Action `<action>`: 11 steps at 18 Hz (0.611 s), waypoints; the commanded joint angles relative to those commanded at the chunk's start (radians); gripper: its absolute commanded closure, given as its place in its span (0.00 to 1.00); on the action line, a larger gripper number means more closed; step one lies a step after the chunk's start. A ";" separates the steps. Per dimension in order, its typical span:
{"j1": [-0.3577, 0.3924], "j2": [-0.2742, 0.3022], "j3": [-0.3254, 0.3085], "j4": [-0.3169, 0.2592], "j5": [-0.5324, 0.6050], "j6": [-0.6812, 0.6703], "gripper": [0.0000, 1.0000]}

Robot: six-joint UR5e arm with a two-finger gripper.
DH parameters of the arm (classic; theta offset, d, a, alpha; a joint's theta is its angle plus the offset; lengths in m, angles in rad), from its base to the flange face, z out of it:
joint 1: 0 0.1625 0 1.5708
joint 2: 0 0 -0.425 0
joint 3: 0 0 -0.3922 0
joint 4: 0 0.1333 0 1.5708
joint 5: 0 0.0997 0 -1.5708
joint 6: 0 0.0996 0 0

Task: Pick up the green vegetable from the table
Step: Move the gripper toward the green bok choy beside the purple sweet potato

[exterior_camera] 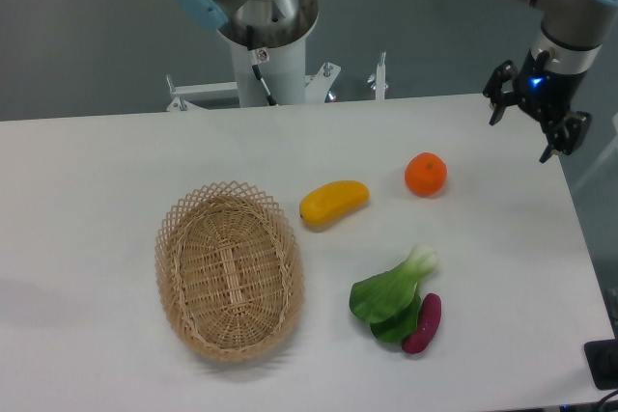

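The bok choy (391, 291) is lying on the table (87, 190) toward its front right corner, pale stalk pointing up toward the far edge and dark leaves spreading toward the front edge. A purple eggplant (422, 323) is lying just beside it on the right, touching or slipping under the lower leaves; I cannot tell which.

That closeness is looking like the main risk: a finger coming down on the leaf side could be catching the eggplant too, or be nudging it toward the right edge. The leaves are thin and floppy, so closing on them alone could be letting the vegetable slide out or tear; the firmer stalk seems the safer place.

The tool (538, 115) is hanging above the far right corner, well apart from the bok choy, with its 2 fingers standing spread and gripping nothing. The descent is having to cross near the orange (426, 174), which could be rolling if bumped.

Counted: 1 bok choy, 1 eggplant, 1 orange, 1 yellow mango (333, 202) nearer the middle, 1 wicker basket (230, 270) toward the front left, 1 tool.
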 joint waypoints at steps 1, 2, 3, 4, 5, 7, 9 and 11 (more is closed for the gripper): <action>0.000 0.002 -0.009 0.012 -0.003 0.002 0.00; 0.000 0.003 -0.015 0.023 -0.002 0.002 0.00; 0.000 0.003 -0.012 0.031 -0.005 0.002 0.00; -0.002 0.003 -0.014 0.031 -0.003 0.000 0.00; -0.005 0.002 -0.015 0.035 0.000 -0.008 0.00; -0.023 -0.002 -0.014 0.037 0.000 -0.031 0.00; -0.026 -0.002 -0.014 0.035 -0.002 -0.054 0.00; -0.028 -0.003 -0.012 0.035 -0.006 -0.057 0.00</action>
